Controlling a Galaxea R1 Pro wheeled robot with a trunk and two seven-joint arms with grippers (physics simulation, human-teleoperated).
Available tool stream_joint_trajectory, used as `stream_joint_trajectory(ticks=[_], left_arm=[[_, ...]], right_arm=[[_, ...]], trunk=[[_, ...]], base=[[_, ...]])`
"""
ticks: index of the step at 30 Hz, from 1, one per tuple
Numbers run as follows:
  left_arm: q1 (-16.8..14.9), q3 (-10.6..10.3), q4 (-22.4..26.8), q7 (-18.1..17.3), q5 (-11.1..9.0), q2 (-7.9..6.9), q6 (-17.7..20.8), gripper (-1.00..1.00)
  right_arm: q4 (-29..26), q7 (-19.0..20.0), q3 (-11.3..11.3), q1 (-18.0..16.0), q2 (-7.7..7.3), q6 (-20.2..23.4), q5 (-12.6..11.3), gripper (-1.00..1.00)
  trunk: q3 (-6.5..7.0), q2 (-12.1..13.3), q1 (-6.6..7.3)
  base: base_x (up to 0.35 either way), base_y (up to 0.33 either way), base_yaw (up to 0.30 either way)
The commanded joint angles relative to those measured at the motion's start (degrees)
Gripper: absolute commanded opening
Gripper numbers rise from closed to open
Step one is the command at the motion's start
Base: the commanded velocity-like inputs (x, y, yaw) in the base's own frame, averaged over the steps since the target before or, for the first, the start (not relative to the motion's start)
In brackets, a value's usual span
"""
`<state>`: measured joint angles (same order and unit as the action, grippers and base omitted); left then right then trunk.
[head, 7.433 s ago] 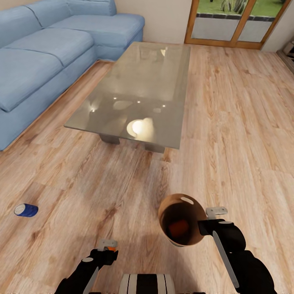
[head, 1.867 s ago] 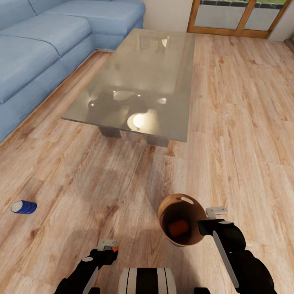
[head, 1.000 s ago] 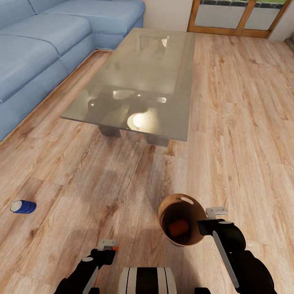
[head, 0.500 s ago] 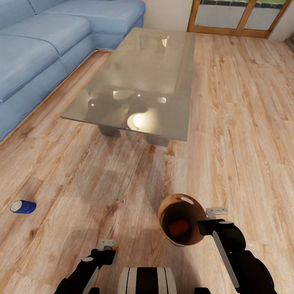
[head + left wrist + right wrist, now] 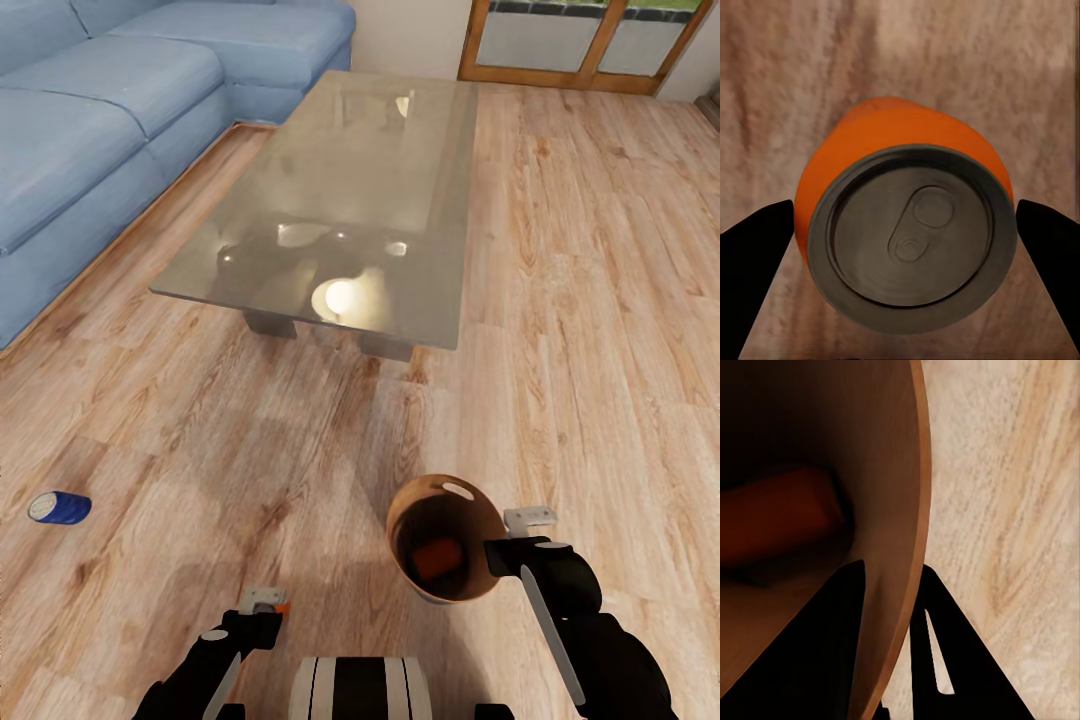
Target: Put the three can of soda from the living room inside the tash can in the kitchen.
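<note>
Left pincer (image 5: 264, 607) low at bottom left of head view, clamped on an orange can (image 5: 900, 225), silver end facing the wrist camera, fingers (image 5: 754, 247) on both sides. Right pincer (image 5: 505, 545) at lower right, pinching the trash can (image 5: 445, 500) by its rim; second orange can (image 5: 437, 555) lying inside. Blue can (image 5: 60, 508) on its side on the floor (image 5: 250, 450), far left. Glass bench (image 5: 340, 200) mid-frame, blue sofa (image 5: 90, 110) upper left, glass doors (image 5: 570, 45) top right.
</note>
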<state>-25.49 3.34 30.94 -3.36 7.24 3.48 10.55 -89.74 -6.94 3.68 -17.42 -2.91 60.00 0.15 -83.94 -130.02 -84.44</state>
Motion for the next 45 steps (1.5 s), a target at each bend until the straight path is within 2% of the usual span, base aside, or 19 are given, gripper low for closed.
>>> stream_joint_trajectory(ticks=[1,18,45], left_arm=[[0.0,0.0,0.0,0.0,0.0,0.01,0.0,-1.00],[0.0,0.0,0.0,0.0,0.1,0.04,0.4,-1.00],[0.0,0.0,0.0,0.0,0.1,0.04,0.4,-1.00]], right_arm=[[0.0,0.1,0.0,0.0,0.01,0.0,-0.6,-1.00],[0.0,0.1,0.0,0.0,0.00,0.0,-0.6,-1.00],[0.0,0.1,0.0,0.0,-0.01,0.0,-0.6,-1.00]], trunk=[[0.19,0.4,0.23],[3.33,7.2,3.96],[10.57,18.1,9.89]], base=[[0.000,0.000,0.000],[0.000,0.000,0.000],[0.000,0.000,0.000]])
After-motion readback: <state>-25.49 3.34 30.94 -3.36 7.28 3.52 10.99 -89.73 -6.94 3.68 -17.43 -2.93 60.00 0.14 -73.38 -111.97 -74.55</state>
